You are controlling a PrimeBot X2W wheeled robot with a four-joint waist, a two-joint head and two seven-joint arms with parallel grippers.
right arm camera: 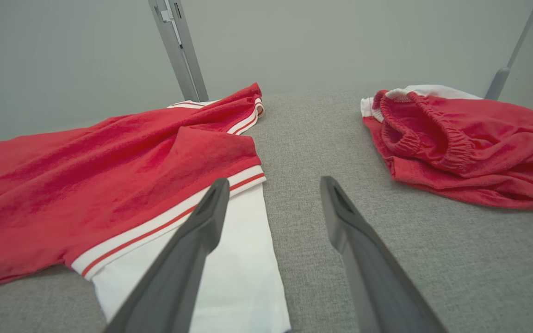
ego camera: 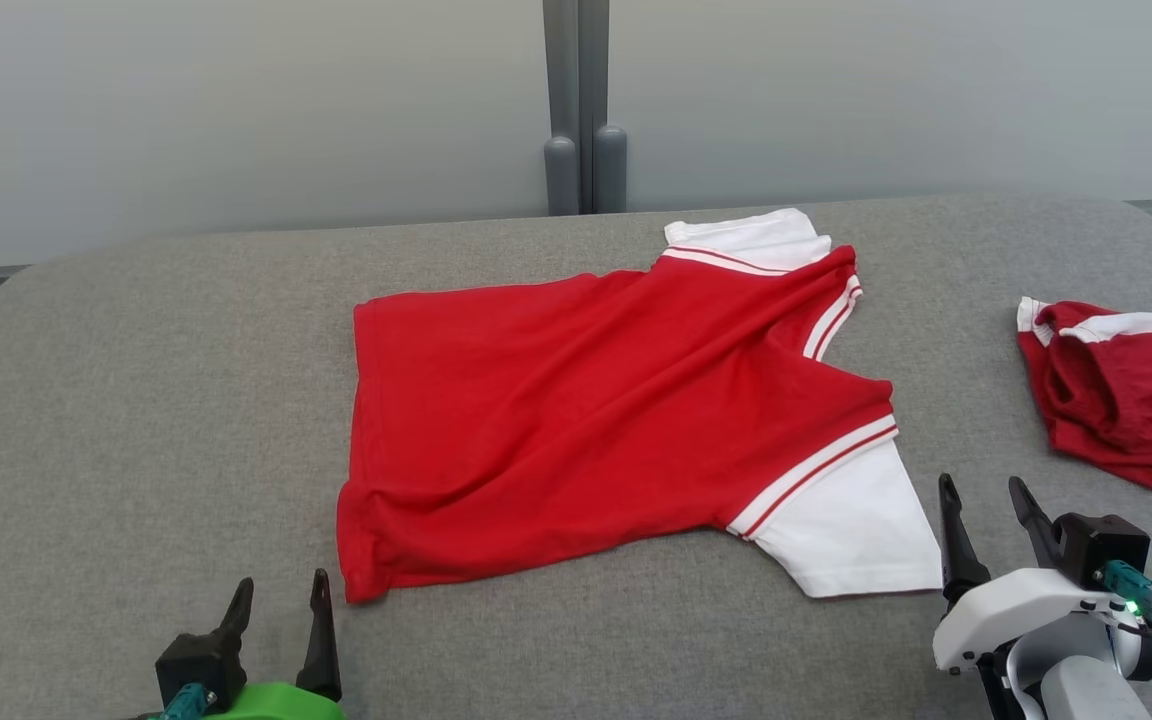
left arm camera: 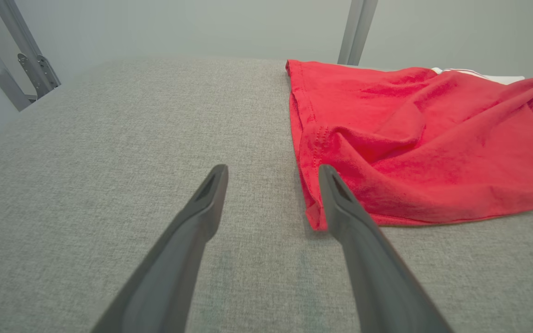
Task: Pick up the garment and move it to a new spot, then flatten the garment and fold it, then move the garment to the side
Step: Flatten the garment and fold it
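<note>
One grey padded table (ego camera: 136,400) carries two garments. One red shirt (ego camera: 576,420) with white sleeves lies spread out at its middle. One crumpled pair of red shorts (ego camera: 1126,400) lies well apart on the shirt's right. There are two grippers: the left gripper (ego camera: 283,580) hovers near the shirt's nearest hem corner, and the right gripper (ego camera: 982,482) is just beside its near white sleeve. Both are spread wide and hold nothing.

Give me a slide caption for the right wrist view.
Open right claw poised between the spread-out red shirt and a crumpled red garment on the grey surface.
</note>
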